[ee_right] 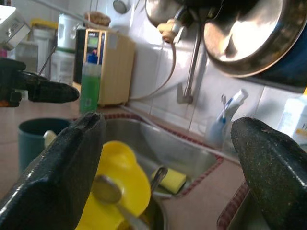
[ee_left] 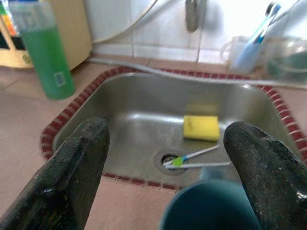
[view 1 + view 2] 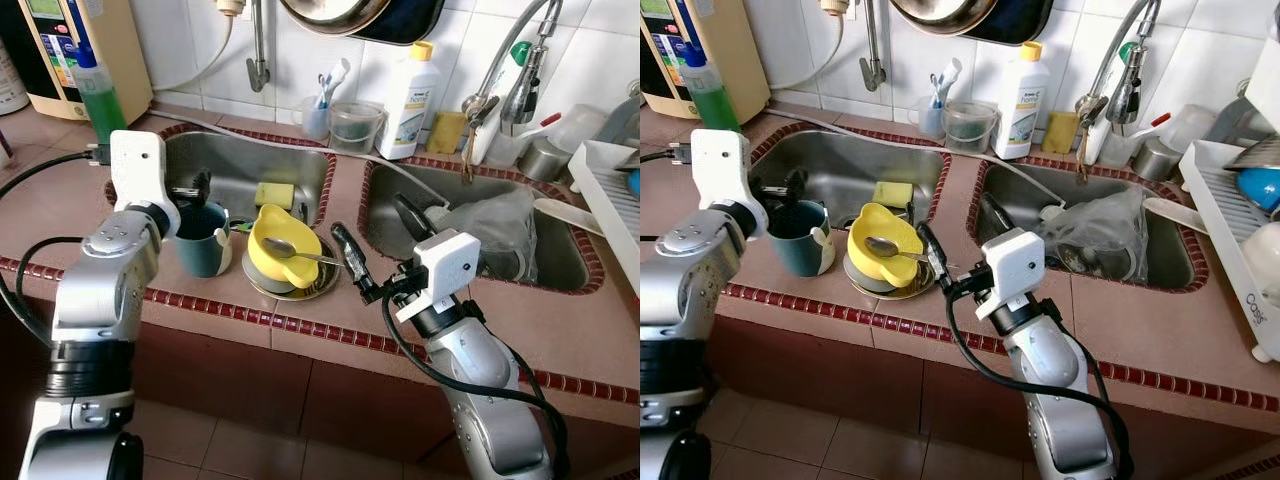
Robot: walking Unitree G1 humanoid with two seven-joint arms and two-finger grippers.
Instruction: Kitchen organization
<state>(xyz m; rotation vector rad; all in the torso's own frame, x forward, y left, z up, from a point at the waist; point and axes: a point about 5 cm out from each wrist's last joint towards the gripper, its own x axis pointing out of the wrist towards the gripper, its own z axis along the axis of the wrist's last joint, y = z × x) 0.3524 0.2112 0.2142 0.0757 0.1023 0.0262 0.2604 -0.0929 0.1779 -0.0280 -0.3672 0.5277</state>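
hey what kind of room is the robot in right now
Almost certainly a home kitchen, at a tiled counter. A steel double sink is set into it, with a faucet over one basin, a yellow sponge in the other, and a white dish rack alongside.

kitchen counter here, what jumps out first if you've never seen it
The yellow bowl stands out most, tilted on a metal dish at the counter's front edge with a spoon across it. Beside it stands a teal mug, with the open left gripper just above its rim. The right gripper, also open, hovers between the bowl and the right sink, which holds a crumpled plastic bag.
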